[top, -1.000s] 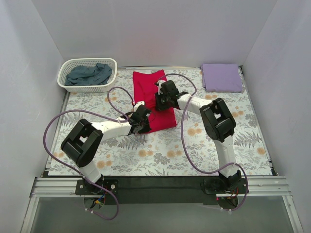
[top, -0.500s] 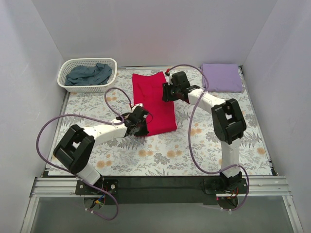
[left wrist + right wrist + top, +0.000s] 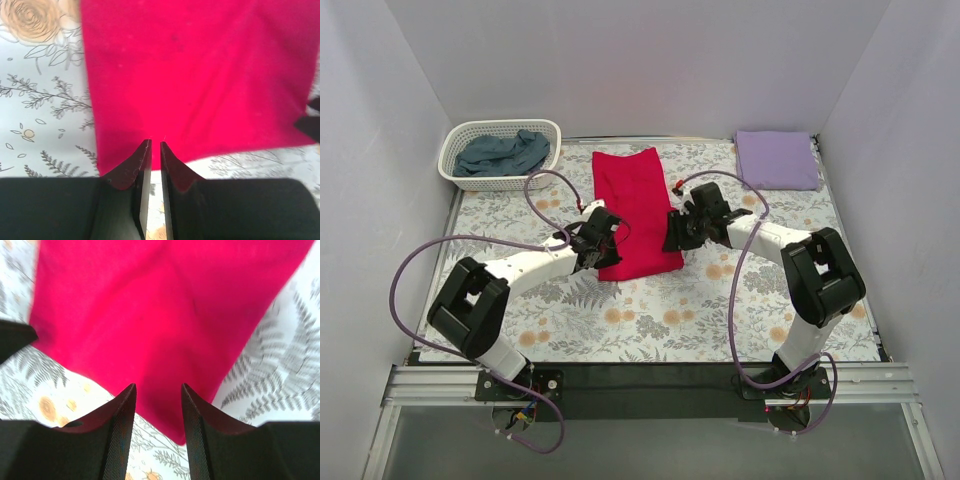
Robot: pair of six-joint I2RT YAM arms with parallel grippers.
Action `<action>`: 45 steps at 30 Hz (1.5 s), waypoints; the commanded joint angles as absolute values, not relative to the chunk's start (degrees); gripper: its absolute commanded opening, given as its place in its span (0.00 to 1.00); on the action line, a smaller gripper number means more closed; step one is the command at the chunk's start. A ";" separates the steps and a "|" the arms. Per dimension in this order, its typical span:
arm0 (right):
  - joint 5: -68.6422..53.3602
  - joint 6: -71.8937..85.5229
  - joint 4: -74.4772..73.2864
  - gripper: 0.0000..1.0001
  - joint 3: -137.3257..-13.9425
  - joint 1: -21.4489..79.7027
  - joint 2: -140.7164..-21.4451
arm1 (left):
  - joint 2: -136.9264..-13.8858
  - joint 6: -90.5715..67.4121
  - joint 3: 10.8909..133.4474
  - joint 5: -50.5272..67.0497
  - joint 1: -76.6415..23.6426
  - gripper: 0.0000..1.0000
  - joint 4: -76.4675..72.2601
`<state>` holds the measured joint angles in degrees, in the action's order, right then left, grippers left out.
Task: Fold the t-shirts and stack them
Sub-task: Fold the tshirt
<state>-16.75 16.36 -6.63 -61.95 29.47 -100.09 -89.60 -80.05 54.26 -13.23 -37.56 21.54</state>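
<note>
Left wrist view: the left gripper [image 3: 154, 145] sits at the near hem of the red t-shirt [image 3: 200, 75], close to its left corner. Its jaws stand a thin slit apart with no cloth between them. In the right wrist view, the right gripper [image 3: 158, 386] hangs over the shirt's near right corner, its jaws moderately wide and empty. Both arms bracket the near end, which probably sets them up to pinch the two corners and carry the hem away from the bases for the next fold.

From above, the red t-shirt [image 3: 635, 205] lies flat as a long narrow strip on the floral table cover [image 3: 770, 300]. Farther off, the lavender t-shirt [image 3: 776, 158] rests folded at the far right, likely the start of the stack. The blue-grey t-shirt [image 3: 505, 152] lies crumpled in the white basket [image 3: 448, 160] at the far left, not yet folded.

A second ago the right gripper was on the middle of the shirt, then reached farther. It has now drawn back to the near corner, while the left has barely shifted.
</note>
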 commanded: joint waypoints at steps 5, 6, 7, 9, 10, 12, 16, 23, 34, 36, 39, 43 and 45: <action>-17.93 17.14 -4.04 0.39 -53.71 29.53 -99.32 | -91.41 -83.40 47.82 -13.72 -36.12 0.10 22.58; -18.28 17.05 -4.04 0.38 -51.79 29.53 -99.23 | -91.15 -84.02 47.20 -13.45 -36.04 0.09 23.37; -18.46 17.05 -4.04 0.37 -50.81 29.53 -99.05 | -90.79 -84.63 45.98 -13.36 -36.04 0.07 23.99; -18.72 17.05 -4.04 0.36 -47.57 29.53 -97.74 | -89.05 -86.56 44.04 -12.05 -36.03 0.04 25.66; -18.55 16.96 -4.04 0.36 -46.50 29.53 -97.04 | -88.34 -87.18 41.95 -11.35 -36.04 0.03 26.10; -18.37 16.79 -4.22 0.35 -43.00 29.62 -94.41 | -84.84 -88.76 39.48 -8.54 -36.04 0.02 26.98; -18.54 16.44 -5.18 0.35 -38.60 29.97 -89.39 | -77.80 -90.70 32.62 -4.67 -36.12 0.01 27.51; -23.37 18.89 -4.93 0.36 -39.98 31.81 -80.69 | -64.43 -90.44 35.59 -2.81 -36.30 0.12 31.11; -36.92 25.75 12.65 0.37 -45.70 37.96 -88.58 | -77.24 -88.86 44.38 -0.09 -36.30 0.18 23.47; -37.44 26.45 16.32 0.36 -45.27 38.41 -92.36 | -78.39 -89.21 43.60 -0.09 -36.30 0.18 22.59; -37.88 26.28 19.33 0.35 -43.77 38.41 -97.72 | -80.06 -89.38 41.23 -0.79 -36.30 0.17 22.50; -37.35 25.40 22.14 0.33 -41.31 37.88 -103.79 | -80.42 -90.61 36.84 -1.93 -36.39 0.14 22.32; -37.70 24.79 22.41 0.31 -39.99 37.27 -105.73 | -80.07 -90.88 34.21 -2.02 -36.30 0.13 21.62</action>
<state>-39.03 26.55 21.04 -42.48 37.76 -102.98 -80.62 -90.45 37.58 -0.62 -36.18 21.17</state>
